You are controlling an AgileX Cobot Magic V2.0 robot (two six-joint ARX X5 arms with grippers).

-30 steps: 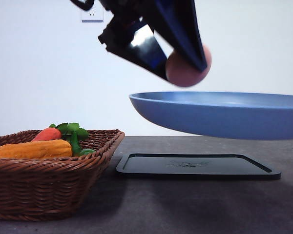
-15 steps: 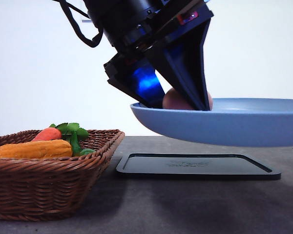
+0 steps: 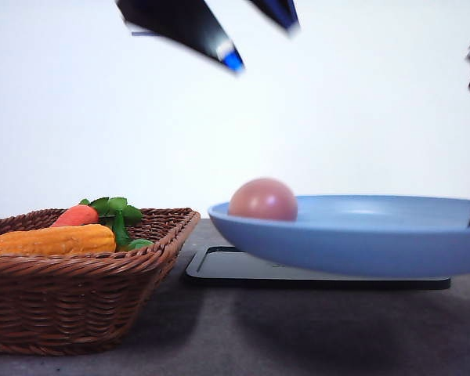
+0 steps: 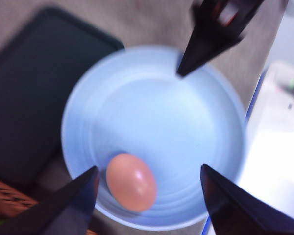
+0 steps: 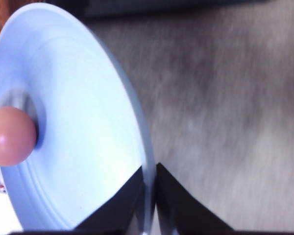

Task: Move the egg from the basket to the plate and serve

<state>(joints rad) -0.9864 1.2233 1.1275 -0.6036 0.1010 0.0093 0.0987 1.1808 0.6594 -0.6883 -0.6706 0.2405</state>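
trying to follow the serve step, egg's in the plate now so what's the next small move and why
Probably the right hand should lower the plate level onto the bench. The egg lies loose near the plate's rim, the plate hangs just above the bench in front of the black tray, pinched at its edge, and the left hand is open above it, so a slow, flat set-down seems safest.

A staged test setup here, lab-like rather than a home kitchen: bare white wall (image 3: 360, 102) behind; dark grey bench (image 3: 298, 329) carrying toy-looking vegetables (image 3: 70, 231) in a wicker basket (image 3: 86, 298) beside a flat black tray (image 3: 235, 270).
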